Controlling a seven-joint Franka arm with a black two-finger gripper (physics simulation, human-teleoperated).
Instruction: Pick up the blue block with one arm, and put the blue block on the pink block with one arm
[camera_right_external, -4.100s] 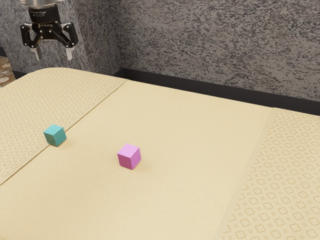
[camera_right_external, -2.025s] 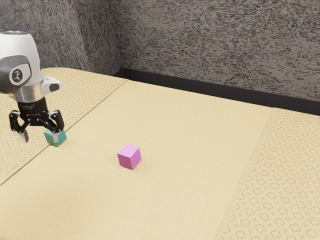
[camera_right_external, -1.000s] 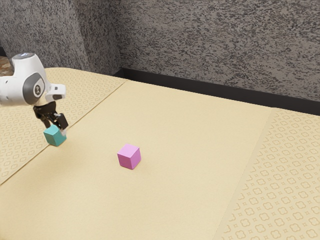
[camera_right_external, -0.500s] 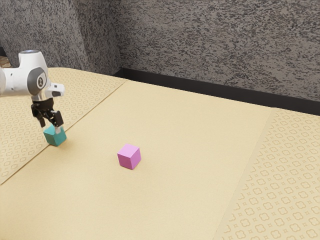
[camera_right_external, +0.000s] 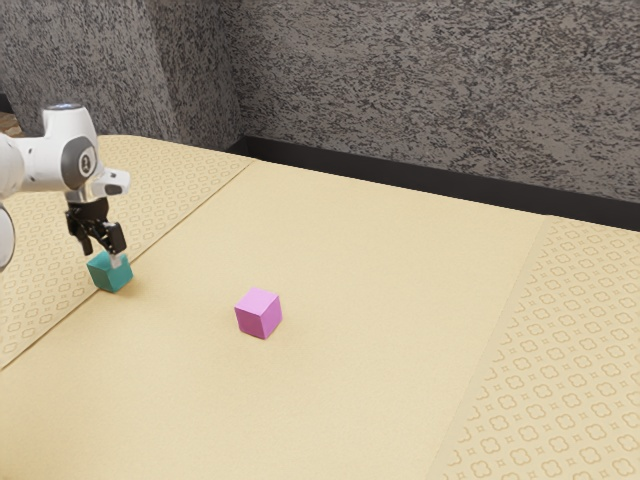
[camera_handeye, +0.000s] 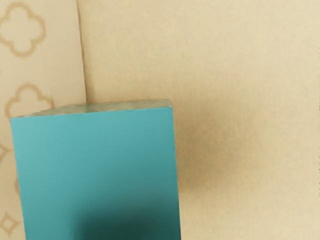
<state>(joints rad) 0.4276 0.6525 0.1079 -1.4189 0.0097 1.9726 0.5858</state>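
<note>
Right, the small teal-blue cube (camera_right_external: 110, 273) sits on the tan table (camera_right_external: 400, 300), directly under the black two-finger gripper (camera_right_external: 112, 257). The jaws are down at its top, but whether they grip it cannot be told. No lift yet, and the pink cube (camera_right_external: 259, 313) waits well apart from the jaws, its top bare.

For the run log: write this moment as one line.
phase: pick | jaws: down at teal-blue block | teal-blue block: on table, unlifted | pink block: apart, nothing on it | stack: not done

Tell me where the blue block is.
At the exterior view's left, the blue block sits on the table just under the gripper, with the pink block off to its right.
</note>
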